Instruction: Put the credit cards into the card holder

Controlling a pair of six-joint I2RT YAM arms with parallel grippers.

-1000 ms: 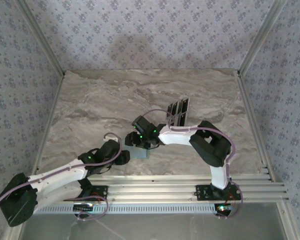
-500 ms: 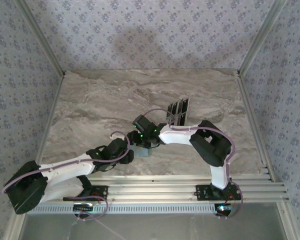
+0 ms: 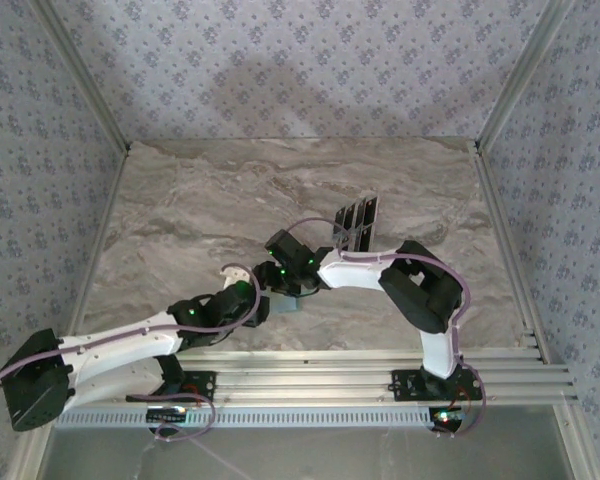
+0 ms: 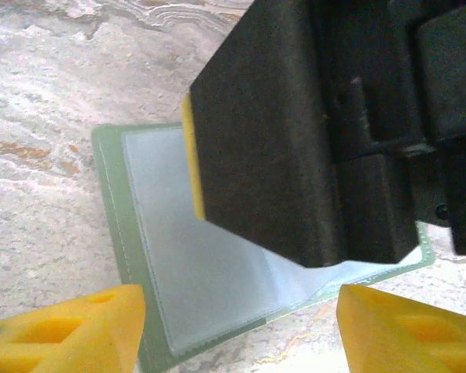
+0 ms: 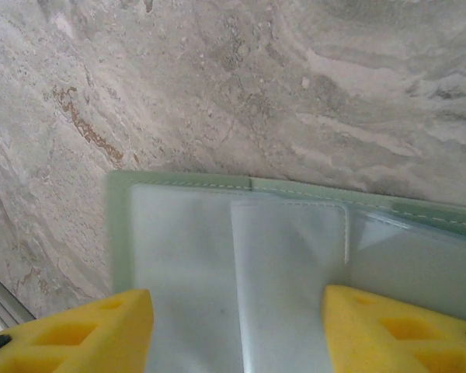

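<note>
A: Change since a second ago, overhead view: left arm shifted slightly inward and rose a little; the left gripper (image 3: 252,304) is still just beside the card holder (image 3: 288,304). Right arm: place unchanged, with the right gripper (image 3: 285,270) over the holder's far edge.
B: Noted. Stock of cards?
A: Entry, credit cards (image 3: 358,224): dark, side by side in a short row on the marble table (image 3: 180,200), beyond the right forearm and well apart from the holder. Lying flat or propped: cannot tell. None lifted.
B: Left wrist view?
A: Entry, left gripper (image 4: 241,334): yellow fingertips wide apart, nothing between them. The card holder (image 4: 171,256) lies open and flat below, clear sleeves up. Item in the way: a dark finger of the right gripper, yellow pad (image 4: 193,163) along its edge, low over the holder's middle. Touching or hovering: cannot tell.
B: Right wrist view?
A: Entry, right gripper (image 5: 237,334): jaws wide, empty. The card holder (image 5: 179,233) is directly beneath, its green border and stitched seam plain. No card shows in the sleeves.
B: Step in hand?
A: Judged: readying the holder, with both grippers closing in on it to keep it open. No card fetched yet, so the task is early.
B: Next move calls for?
A: Likely one gripper pinning the holder while the other goes to the row for a single card. Thin glossy cards may resist a pinch, and crowded fingers over the holder risk a knock
</note>
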